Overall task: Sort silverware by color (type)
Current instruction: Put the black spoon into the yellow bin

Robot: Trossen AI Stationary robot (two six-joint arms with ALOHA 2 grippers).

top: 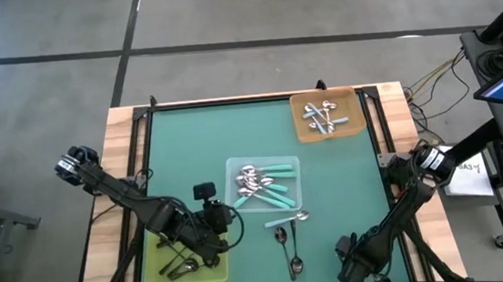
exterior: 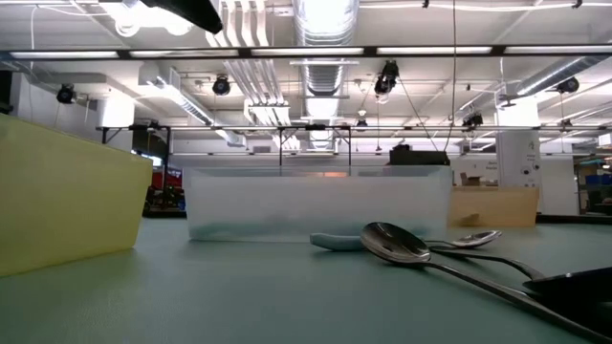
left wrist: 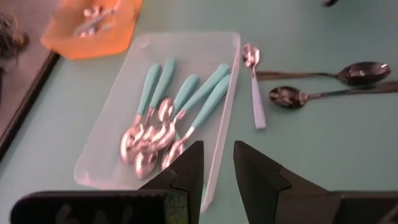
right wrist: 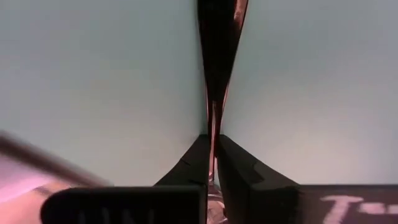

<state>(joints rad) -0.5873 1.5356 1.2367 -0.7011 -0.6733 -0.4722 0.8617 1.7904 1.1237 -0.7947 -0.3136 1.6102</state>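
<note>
Several teal-handled spoons (left wrist: pixel 168 118) lie in the clear tray (top: pixel 292 167). Pale spoons (top: pixel 321 117) sit in the orange-brown tray (top: pixel 350 100), and dark utensils (top: pixel 180 266) in the yellow-green tray (top: pixel 154 275). Loose on the mat lie one pale-handled spoon (left wrist: pixel 255 87) and two dark spoons (left wrist: pixel 329 74) (left wrist: pixel 323 94). My left gripper (left wrist: pixel 217 152) hovers at the clear tray's near left corner, open by a narrow gap and empty. My right gripper (right wrist: pixel 212 146) is shut near the table's near edge (top: pixel 349 260), right of the dark spoons.
The three trays stand apart: yellow-green at near left (exterior: pixel 67 201), clear in the middle (exterior: pixel 316 205), orange-brown at far right (exterior: pixel 492 205). Bare mat lies between them and along the right side. Black rails border the mat on both sides (top: pixel 143 150).
</note>
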